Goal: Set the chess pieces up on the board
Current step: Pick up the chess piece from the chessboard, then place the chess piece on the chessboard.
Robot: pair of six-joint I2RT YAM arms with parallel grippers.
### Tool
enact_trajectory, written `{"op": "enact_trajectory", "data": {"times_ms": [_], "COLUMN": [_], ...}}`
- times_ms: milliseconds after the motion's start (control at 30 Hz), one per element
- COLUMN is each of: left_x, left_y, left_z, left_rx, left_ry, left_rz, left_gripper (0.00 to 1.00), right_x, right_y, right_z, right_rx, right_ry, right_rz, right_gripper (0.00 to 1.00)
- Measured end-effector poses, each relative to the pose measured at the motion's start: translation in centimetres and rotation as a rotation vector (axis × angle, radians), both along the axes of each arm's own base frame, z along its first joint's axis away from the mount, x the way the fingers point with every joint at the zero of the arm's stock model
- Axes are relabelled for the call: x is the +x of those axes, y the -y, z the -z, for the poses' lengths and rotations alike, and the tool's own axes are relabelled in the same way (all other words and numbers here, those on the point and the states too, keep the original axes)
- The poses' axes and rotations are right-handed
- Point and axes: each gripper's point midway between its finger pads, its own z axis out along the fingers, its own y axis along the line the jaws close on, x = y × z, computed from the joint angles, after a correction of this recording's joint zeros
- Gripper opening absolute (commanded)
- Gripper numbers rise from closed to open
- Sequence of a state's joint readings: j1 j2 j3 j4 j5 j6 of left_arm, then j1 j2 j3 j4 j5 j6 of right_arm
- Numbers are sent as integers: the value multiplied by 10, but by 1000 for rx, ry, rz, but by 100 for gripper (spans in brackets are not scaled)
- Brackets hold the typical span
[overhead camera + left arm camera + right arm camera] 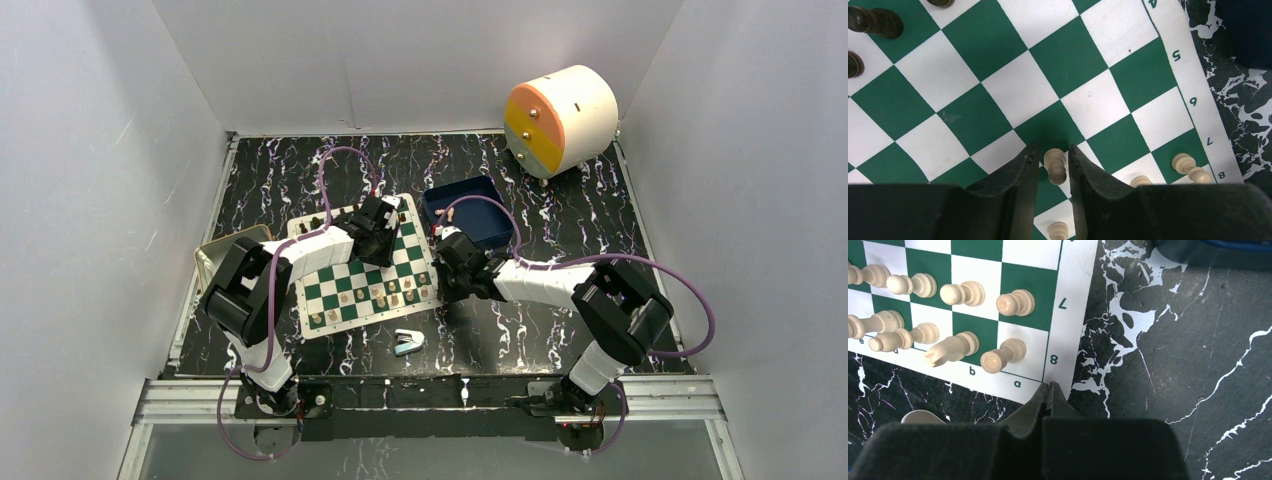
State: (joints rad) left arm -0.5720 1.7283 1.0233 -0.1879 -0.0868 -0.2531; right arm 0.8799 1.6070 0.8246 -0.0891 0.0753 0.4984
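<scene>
Left gripper [1053, 147] is low over the board [998, 85], jaws slightly apart either side of a light pawn [1055, 165] standing at a green/white square edge. Can't tell whether the fingers actually pinch it. More light pieces [1190, 167] sit at 4 o'clock from it by the 8 mark, and dark pieces [875, 21] are at 10 o'clock.

Right gripper [1050, 386] has its fingers pressed together with nothing between them, tips at the board's white border by the a8 corner. Light rook [1003, 354] and knight [950, 349] are at 10 o'clock from the tips, with a pawn row [1015, 302] beyond.

In the top view, a blue tray [470, 210] sits at 2 o'clock of the board and a light-blue stapler [407, 342] at 5 o'clock.
</scene>
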Motion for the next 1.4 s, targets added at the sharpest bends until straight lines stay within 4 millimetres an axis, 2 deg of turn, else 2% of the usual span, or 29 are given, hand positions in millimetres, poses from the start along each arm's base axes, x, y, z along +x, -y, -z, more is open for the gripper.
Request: {"op": "enact_trajectory", "data": {"times_ms": [200,267,400,533,700,767,900,1100,1200,1400], "left_x": [0,-1,-3,-6,-5,-6,-14,-28,-37,-61], "left_y": [0,-1,-3,-9,-14,-18,-32,-69,-85,-121], "left_z": [0,0,-1,-8,-36,-48,-66,-92,-92,-70], "left_rx": [4,6,16,35,44,40,33,43,60,92], "left_ry": [-1,-5,-14,-21,1,11,10,21,3,-74], "left_rz": [0,0,-4,-19,-43,-58,-97,-174,-208,-298], "left_gripper": [11,8,6,4,4,4,4,5,5,5], "right_x": [-5,-7,-7,-2,4,5,7,6,6,3], "right_y": [5,7,10,8,5,4,2,3,5,14], "right_z": [0,0,-4,-17,-40,-51,-75,-104,-111,-108], "right_rx": [-25,-30,-46,-42,-18,-7,37,101,113,75], "right_ry": [-19,-24,-28,-13,16,29,67,116,128,120], "right_rz": [-2,-2,7,21,39,45,47,48,49,62], "right_gripper": [12,18,36,56,80,97,99,99,99,99]}}
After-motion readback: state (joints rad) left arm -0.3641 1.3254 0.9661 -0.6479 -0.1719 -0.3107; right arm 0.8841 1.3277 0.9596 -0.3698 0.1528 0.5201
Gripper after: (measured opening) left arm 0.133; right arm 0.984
